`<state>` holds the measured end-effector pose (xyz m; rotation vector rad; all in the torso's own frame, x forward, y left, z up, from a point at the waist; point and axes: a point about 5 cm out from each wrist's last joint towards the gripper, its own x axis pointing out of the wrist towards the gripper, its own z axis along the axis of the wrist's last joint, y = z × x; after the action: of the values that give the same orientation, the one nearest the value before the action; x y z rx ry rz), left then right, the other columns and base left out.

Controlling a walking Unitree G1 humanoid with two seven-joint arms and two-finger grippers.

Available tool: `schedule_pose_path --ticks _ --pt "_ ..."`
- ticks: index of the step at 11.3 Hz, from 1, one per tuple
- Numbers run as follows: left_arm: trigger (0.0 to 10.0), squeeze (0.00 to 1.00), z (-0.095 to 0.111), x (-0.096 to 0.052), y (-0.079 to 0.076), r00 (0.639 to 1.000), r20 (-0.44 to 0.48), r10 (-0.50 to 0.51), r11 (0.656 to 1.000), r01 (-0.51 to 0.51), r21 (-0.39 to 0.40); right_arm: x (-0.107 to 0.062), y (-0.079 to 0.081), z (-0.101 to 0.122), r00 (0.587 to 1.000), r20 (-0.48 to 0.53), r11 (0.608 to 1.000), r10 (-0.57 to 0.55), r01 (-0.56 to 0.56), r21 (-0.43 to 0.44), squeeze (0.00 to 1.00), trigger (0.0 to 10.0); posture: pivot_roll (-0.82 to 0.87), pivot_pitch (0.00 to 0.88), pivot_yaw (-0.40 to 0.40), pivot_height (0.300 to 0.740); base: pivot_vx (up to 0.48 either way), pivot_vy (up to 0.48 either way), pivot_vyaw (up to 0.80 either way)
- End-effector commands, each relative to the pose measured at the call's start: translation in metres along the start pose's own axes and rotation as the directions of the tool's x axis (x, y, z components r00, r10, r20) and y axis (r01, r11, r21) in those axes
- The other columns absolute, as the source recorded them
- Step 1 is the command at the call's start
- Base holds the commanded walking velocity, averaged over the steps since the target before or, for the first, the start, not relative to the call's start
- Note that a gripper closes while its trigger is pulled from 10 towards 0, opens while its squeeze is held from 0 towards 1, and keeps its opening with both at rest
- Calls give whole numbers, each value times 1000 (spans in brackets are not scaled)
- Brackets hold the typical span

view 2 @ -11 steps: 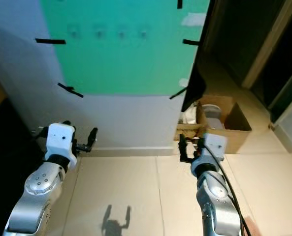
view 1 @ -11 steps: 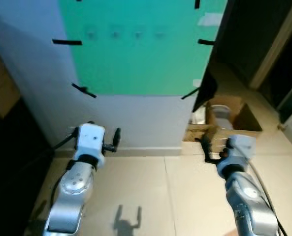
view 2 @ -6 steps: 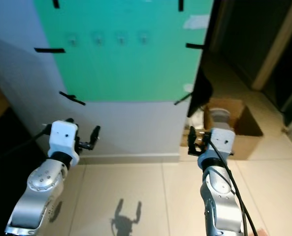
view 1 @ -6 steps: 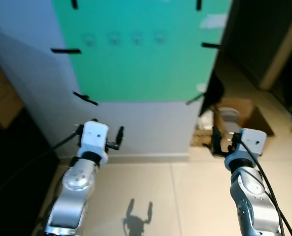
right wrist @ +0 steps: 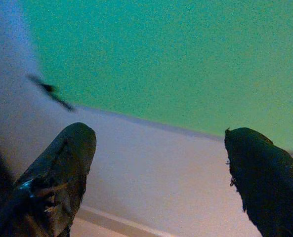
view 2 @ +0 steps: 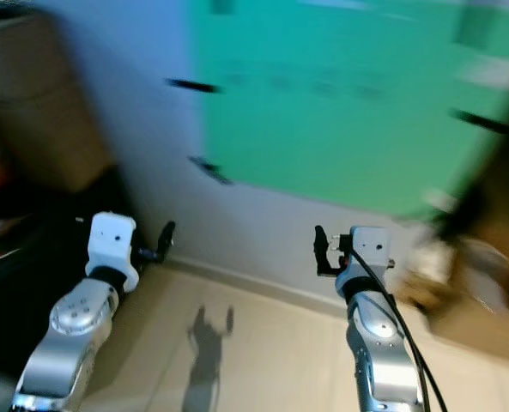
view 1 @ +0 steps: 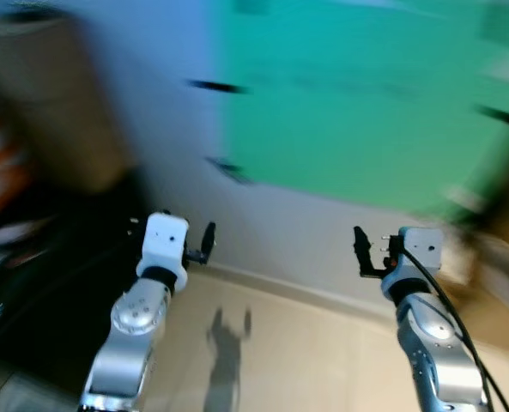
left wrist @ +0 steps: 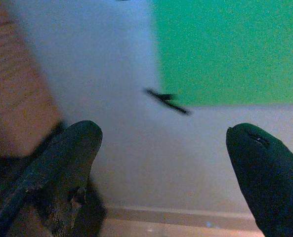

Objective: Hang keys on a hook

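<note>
Both arms are raised toward the blurred white wall (view 1: 306, 232) with its green panel (view 1: 357, 112); the left gripper (left wrist: 166, 148) and right gripper (right wrist: 158, 153) are each spread wide, empty; keys and hooks cannot be made out.

Head stereo pair: blurred, looking forward and down at the white wall (view 1: 280, 232) bearing a green rectangular panel (view 1: 366, 103); both wrist cameras: nearer, facing the same panel's lower edge.

Ahead: wall (view 1: 297, 232), blurred
On wall: sheet (view 1: 366, 103)
Below: floor (view 1: 306, 360)
Left of wall: box (view 1: 57, 103)
Before wall: both grippers, apart
</note>
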<state>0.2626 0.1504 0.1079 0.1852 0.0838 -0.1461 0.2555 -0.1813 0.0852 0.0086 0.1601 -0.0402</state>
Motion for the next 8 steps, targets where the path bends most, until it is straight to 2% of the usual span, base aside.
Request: schedule_pose_path --ticks 1,2,3,6,7,8 --pt "10000 0 -2 -1 7 1000 -8 23 1000 -23 6 2 9 1 999 1 999 32 -32 15 0 10000 -100 0 11 740 364 0 413" --pt "10000 0 -2 0 7 1000 -8 24 1000 -24 6 0 14 2 997 6 995 82 -82 54 0 10000 -105 0 15 740 360 0 0" --pt "10000 0 -1 1 7 1000 -7 26 1000 -26 5 0 15 4 996 14 995 91 -91 32 0 10000 -109 0 15 740 360 0 0" --pt "10000 0 -1 4 6 1000 -6 21 1000 -21 5 2 12 5 999 8 999 45 -45 21 0 10000 -115 0 17 740 356 0 0" --pt "10000 0 -1 4 6 1000 -5 18 1000 -18 5 3 14 7 998 26 998 60 -59 -32 0 10000 -117 0 17 740 356 0 0" --pt "10000 0 -4 3 7 1000 -13 21 1000 -21 3 3 14 8 997 47 990 66 -59 -126 0 10000 -118 0 16 740 349 0 0"
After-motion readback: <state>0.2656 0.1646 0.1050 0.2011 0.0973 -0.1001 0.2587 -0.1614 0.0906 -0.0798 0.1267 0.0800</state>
